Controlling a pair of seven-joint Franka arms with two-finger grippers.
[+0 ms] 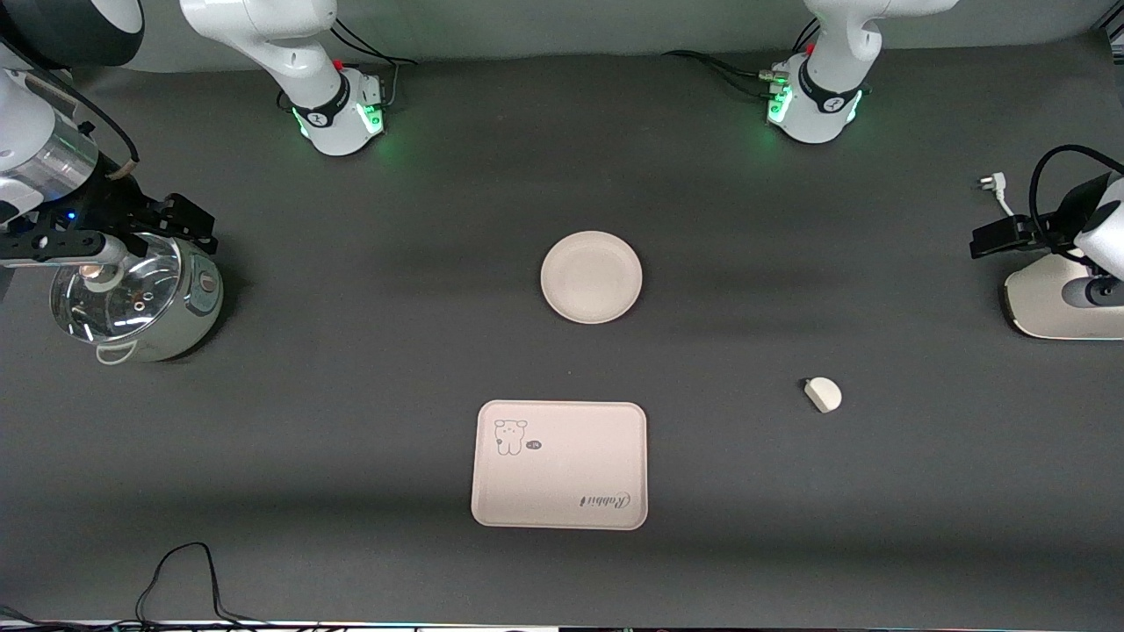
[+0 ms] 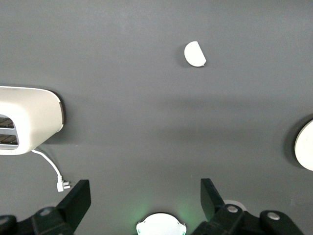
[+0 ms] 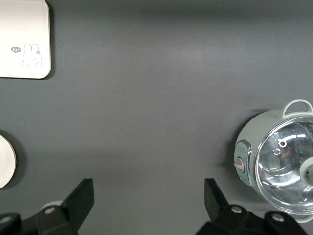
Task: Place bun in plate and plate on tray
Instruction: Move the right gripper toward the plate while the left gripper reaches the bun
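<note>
One bun (image 1: 824,394), plate (image 1: 591,277), tray (image 1: 560,464).

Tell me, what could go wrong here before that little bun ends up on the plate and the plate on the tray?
The bun is small and rounded with one flat side, so the open left gripper, above the toaster, might pinch it badly and let it slip. The plate is shallow and lies flat on the table, leaving only its thin rim to grab. The open right gripper hangs over the pot and could bump it when moving toward the tray.
</note>
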